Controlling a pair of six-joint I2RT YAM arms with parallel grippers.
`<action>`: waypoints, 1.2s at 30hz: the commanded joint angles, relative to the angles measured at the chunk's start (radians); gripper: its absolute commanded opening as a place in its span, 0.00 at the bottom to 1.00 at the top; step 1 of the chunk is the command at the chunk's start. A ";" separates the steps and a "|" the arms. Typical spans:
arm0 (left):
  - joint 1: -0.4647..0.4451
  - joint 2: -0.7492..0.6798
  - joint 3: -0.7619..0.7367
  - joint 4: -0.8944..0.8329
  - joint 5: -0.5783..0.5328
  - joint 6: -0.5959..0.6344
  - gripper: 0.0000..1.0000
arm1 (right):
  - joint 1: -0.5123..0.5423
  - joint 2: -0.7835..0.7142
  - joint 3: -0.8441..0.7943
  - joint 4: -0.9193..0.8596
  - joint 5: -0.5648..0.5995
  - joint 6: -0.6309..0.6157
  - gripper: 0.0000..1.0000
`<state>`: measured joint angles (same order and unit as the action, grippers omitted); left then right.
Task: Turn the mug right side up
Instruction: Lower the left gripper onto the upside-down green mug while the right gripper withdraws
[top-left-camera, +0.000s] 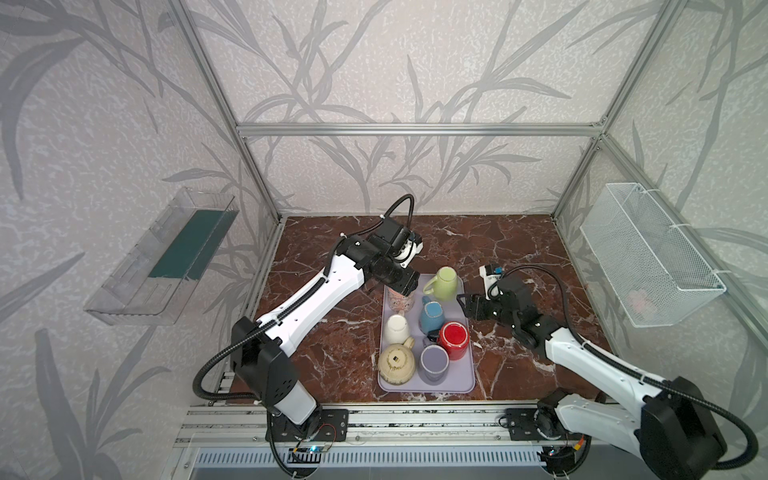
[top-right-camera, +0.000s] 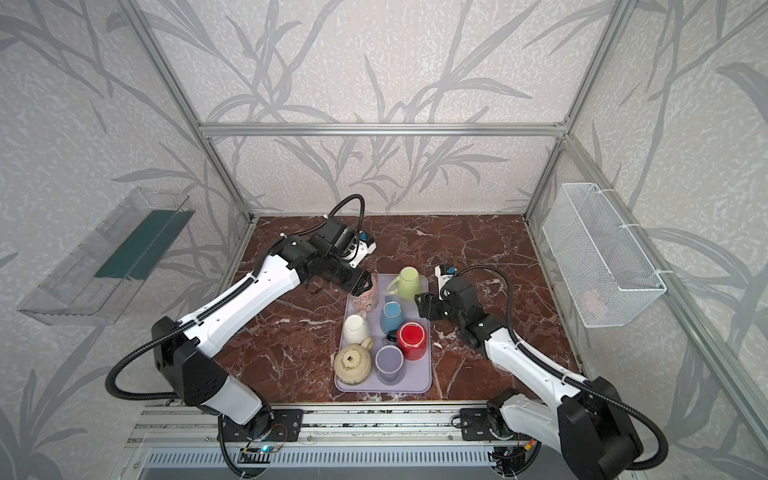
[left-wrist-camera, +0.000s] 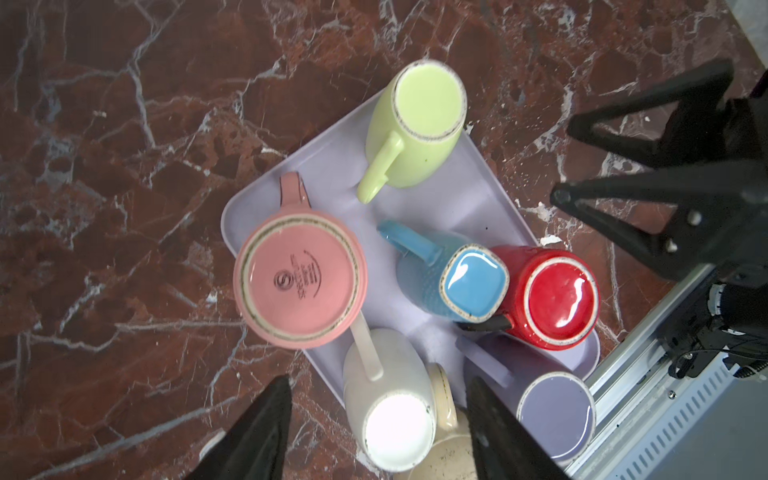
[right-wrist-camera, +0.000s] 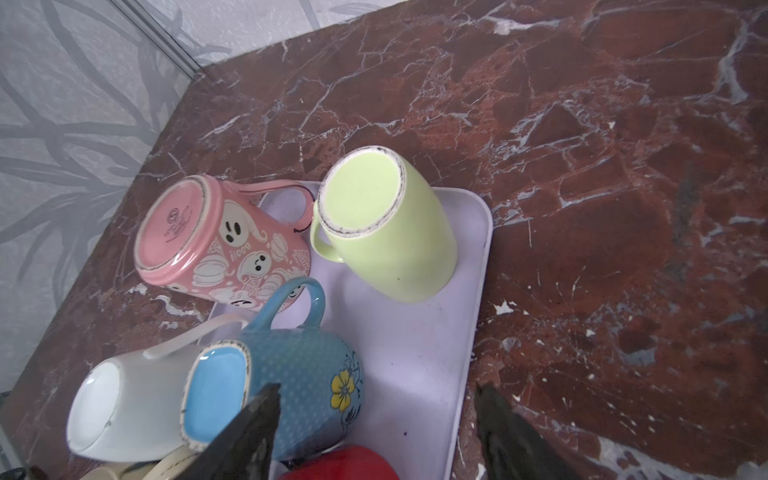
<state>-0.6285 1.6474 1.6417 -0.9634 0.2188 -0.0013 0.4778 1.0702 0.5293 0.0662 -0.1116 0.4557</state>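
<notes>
Evidently the turning has not begun: on the tray (top-left-camera: 428, 386), at lower centre in both top views, every mug stands base up and none is right side up. The task names no colour, but the likeliest target is the green mug, at the tray's upper-right corner in the top views, because the right gripper is close beside it there. The left wrist view shows the pink mug's stamped underside facing the camera and its handle (left-wrist-camera: 293, 189) out to one side. The left gripper's fingers (left-wrist-camera: 257, 432) are spread apart, hold nothing, and appear clear of the pink mug. The right gripper (right-wrist-camera: 376, 388) is likewise spread and empty. It sits at the tray's right edge in the top views, just beside the green mug (top-left-camera: 444, 282) and right of the blue mug (top-left-camera: 431, 316). It seems to be lining up on the green one, though which mug is meant cannot be settled. Lower in the top views the white mug (top-left-camera: 397, 328), red mug (top-left-camera: 455, 338), beige mug (top-left-camera: 397, 363) and purple mug (top-left-camera: 434, 361) crowd together, untouched. Nearly everything is therefore left: descend, close on a mug, lift it clear of its neighbours, flip it and set it down mouth up.
</notes>
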 joint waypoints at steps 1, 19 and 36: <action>-0.004 0.073 0.122 -0.076 0.081 0.132 0.64 | -0.013 -0.064 -0.058 0.123 -0.028 0.041 0.74; 0.004 0.449 0.438 -0.115 0.146 0.343 0.49 | -0.022 -0.178 -0.132 0.209 -0.028 0.054 0.69; -0.020 0.464 0.262 0.046 0.119 0.429 0.50 | -0.035 -0.153 -0.142 0.233 -0.031 0.060 0.69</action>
<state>-0.6426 2.1036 1.9217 -0.9497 0.3553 0.3710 0.4465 0.9348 0.3931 0.2653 -0.1478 0.5159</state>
